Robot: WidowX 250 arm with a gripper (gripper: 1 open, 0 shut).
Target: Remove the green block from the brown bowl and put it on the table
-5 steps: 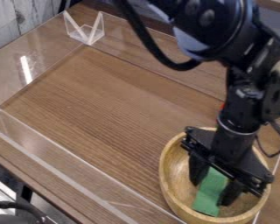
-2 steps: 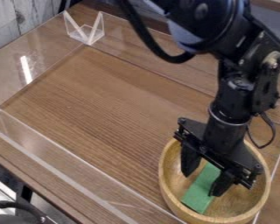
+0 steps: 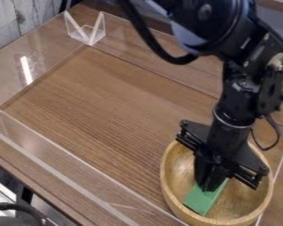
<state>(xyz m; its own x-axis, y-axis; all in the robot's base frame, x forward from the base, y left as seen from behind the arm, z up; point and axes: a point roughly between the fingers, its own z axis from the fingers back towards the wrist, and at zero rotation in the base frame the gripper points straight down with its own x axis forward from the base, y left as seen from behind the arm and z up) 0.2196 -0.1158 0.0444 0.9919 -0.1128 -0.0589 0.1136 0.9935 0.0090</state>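
The brown bowl point(image 3: 179, 199) sits at the lower right of the table point(image 3: 109, 106), cut off by the picture's bottom edge. Inside it lies the green block point(image 3: 204, 198), tilted against the bowl's floor, its upper end hidden by the fingers. My gripper point(image 3: 218, 175) points straight down into the bowl, and its black fingers are shut over the upper end of the green block. The dark arm rises from there toward the top right.
Low clear acrylic walls point(image 3: 61, 168) border the table on the left and front. A small clear acrylic stand point(image 3: 85, 29) sits at the far left corner. A black cable point(image 3: 150, 40) loops from the arm above the wood.
The gripper's fingers have closed from wide apart over the green block inside the bowl. The hand has stayed over the same spot.
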